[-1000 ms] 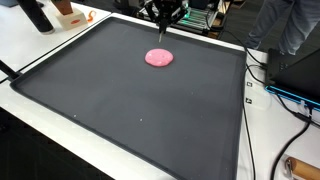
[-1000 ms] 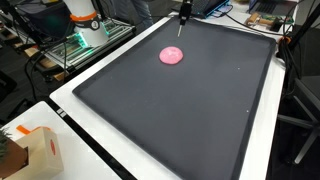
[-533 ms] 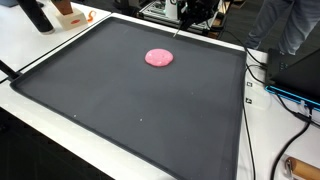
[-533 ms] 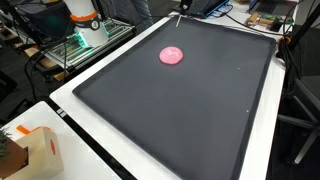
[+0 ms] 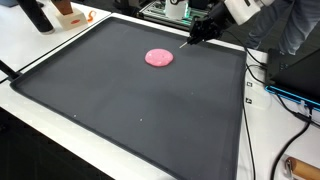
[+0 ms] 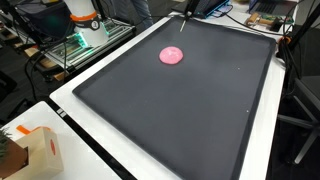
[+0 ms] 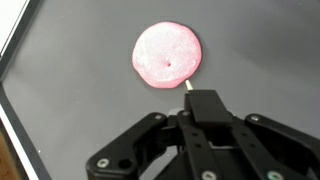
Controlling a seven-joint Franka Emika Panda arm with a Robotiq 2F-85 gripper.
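A flat pink disc [image 5: 159, 58] [image 6: 172, 56] lies on the big black mat [image 5: 140, 115] [image 6: 190, 110], toward its far end. My gripper [image 5: 201, 29] [image 6: 185, 10] hangs tilted above the mat's far edge, just beyond the disc. It is shut on a thin pale stick [image 5: 187, 43] [image 6: 181, 24] whose tip points down toward the disc. In the wrist view the gripper [image 7: 203, 101] fills the lower half, the stick [image 7: 187, 87] pokes out just short of the pink disc [image 7: 168, 55], and the disc has a small dent near its middle.
White table borders surround the mat [image 7: 70, 100]. Cables [image 5: 285, 100] run along one side. A cardboard box [image 6: 36, 150] sits at a near corner. An orange and white object [image 6: 84, 18] and lab equipment stand beyond the far edge.
The gripper has swung away from above the disc's far side toward the mat's far corner and tilted, so the stick now slants toward the disc. The disc has not moved.
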